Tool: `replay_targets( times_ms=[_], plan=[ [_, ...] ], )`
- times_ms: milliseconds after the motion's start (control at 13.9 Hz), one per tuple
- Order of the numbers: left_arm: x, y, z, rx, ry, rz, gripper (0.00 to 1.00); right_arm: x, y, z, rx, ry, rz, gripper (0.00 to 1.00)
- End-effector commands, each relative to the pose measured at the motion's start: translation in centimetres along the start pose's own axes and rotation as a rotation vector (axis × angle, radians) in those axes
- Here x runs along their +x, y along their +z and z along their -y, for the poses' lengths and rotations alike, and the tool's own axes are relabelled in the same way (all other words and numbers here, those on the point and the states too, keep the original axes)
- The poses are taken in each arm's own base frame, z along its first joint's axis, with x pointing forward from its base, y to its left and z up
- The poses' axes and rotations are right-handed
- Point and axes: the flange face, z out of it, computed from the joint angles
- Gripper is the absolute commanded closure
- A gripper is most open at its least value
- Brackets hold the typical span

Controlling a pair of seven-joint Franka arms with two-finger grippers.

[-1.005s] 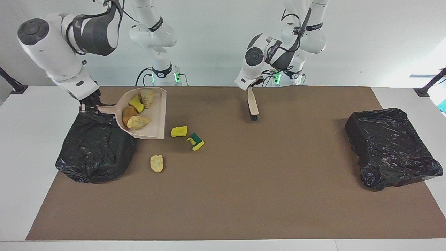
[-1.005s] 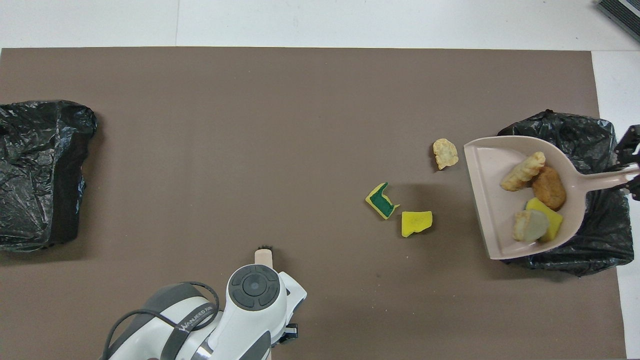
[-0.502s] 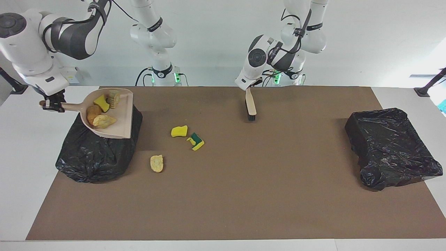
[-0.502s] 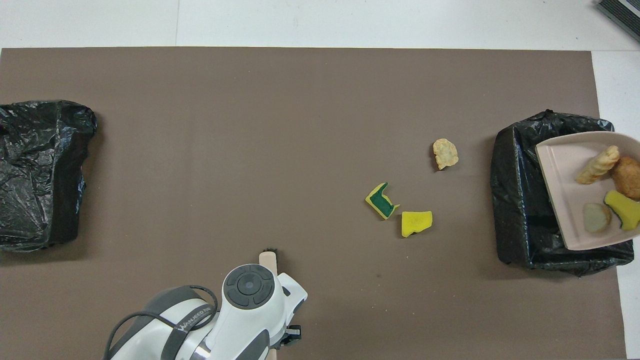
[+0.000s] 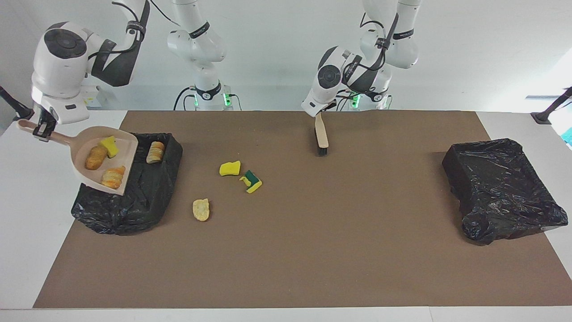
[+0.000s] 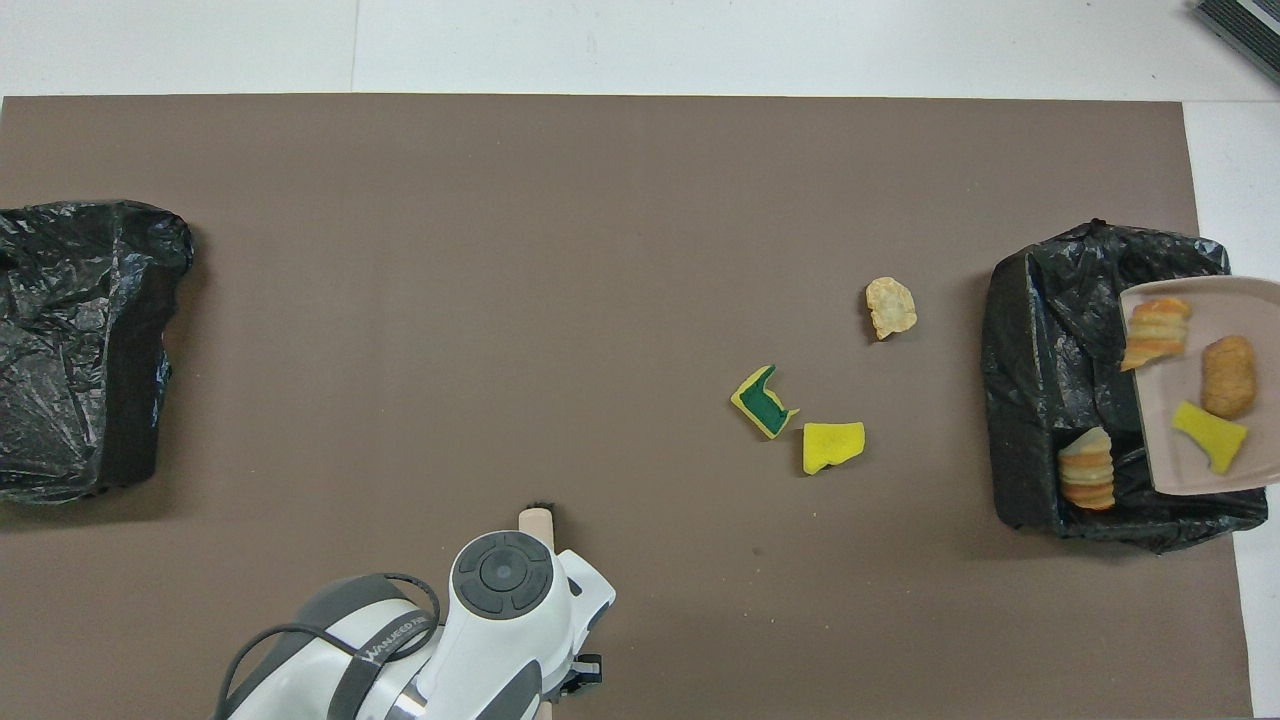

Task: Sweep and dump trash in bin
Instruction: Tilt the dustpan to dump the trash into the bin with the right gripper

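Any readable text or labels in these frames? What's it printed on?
"WANJEED", then letters cut off: white print on the grey band of the left arm's forearm, overhead view.
Marking on the white left arm's upper black band, facing view: too small to read.
Nothing else is lettered.

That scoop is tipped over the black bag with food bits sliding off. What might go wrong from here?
The dustpan, held by the right gripper, hangs tilted over the bin. One bread piece has landed inside, near the rim toward the robots; the three scraps on the pan could slide past the edge onto the mat.

Three scraps lie unswept on the mat, while the left gripper holds the brush well away from them; they could get left there.
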Motion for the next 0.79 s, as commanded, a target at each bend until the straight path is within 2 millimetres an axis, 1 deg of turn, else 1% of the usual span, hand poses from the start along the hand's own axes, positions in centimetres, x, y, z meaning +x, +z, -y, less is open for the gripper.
replay_targets(
  times_ms=[0, 72, 144, 215, 287, 359, 431, 502, 574, 646, 718],
  plan=[
    [-0.4, 0.5, -0.1, -0.013, 0.004, -0.005, 0.45, 1.2, -1.8, 0.6, -0.034, -0.020, 0.083, 1.00],
    [-0.4, 0.4, -0.1, -0.013, 0.005, -0.003, 0.33, 1.1, -1.8, 0.6, -0.035, -0.025, 0.092, 1.00],
    [-0.3, 0.2, -0.3, -0.009, 0.003, 0.005, 0.31, 0.9, -2.1, 0.5, -0.040, -0.024, 0.096, 1.00],
    [-0.3, -0.3, -0.3, -0.010, 0.004, 0.011, 0.25, 0.5, -2.4, 0.3, -0.045, -0.023, 0.099, 1.00],
    [-0.4, -1.4, -0.4, -0.013, 0.006, 0.018, 0.10, 0.1, -3.2, 0.1, -0.052, -0.023, 0.106, 1.00],
    [-0.4, -2.9, -0.5, -0.017, 0.007, 0.026, 0.00, -0.4, -4.3, -0.3, -0.064, -0.039, 0.115, 1.00],
    [-0.5, -4.2, -0.4, -0.026, 0.011, 0.022, 0.00, -0.7, -5.6, -0.8, -0.082, -0.063, 0.124, 1.00],
    [-0.1, -5.5, -0.2, -0.048, 0.010, 0.007, 0.00, -1.0, -6.7, -1.1, -0.092, -0.083, 0.126, 1.00],
    [0.5, -7.4, 0.3, -0.074, -0.003, -0.013, 0.00, -1.1, -7.4, -1.3, -0.095, -0.090, 0.121, 1.00],
    [1.1, -9.5, 1.1, -0.089, -0.019, -0.023, 0.00, -0.6, -8.3, -1.5, -0.090, -0.102, 0.115, 1.00],
    [1.7, -12.0, 2.2, -0.115, -0.039, -0.029, 0.00, -0.2, -9.2, -1.5, -0.071, -0.095, 0.091, 1.00]
  ],
)
